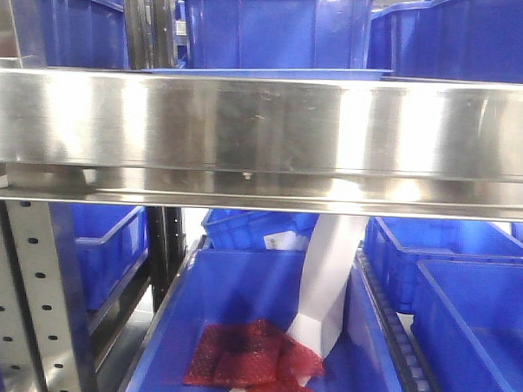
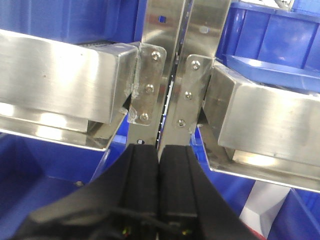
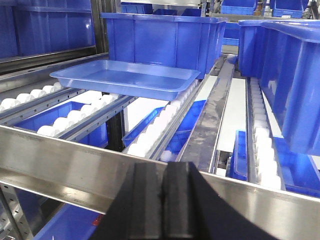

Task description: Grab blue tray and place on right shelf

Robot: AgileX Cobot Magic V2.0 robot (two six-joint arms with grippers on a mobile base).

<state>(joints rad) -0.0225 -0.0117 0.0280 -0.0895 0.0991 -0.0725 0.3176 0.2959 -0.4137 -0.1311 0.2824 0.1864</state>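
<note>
The light-blue tray lies flat on the white rollers of the right shelf, behind its shiny steel front rail. Its front rim shows as a thin blue strip above the rail in the front view, and its corner shows at upper right in the left wrist view. My right gripper is shut and empty, just in front of the rail, well short of the tray. My left gripper is shut and empty, pointing at the two steel uprights where two rails meet.
Deep dark-blue bins stand right behind the tray and at the right. Below the rail an open blue bin holds red mesh and a white paper strip. A grey perforated upright stands at lower left.
</note>
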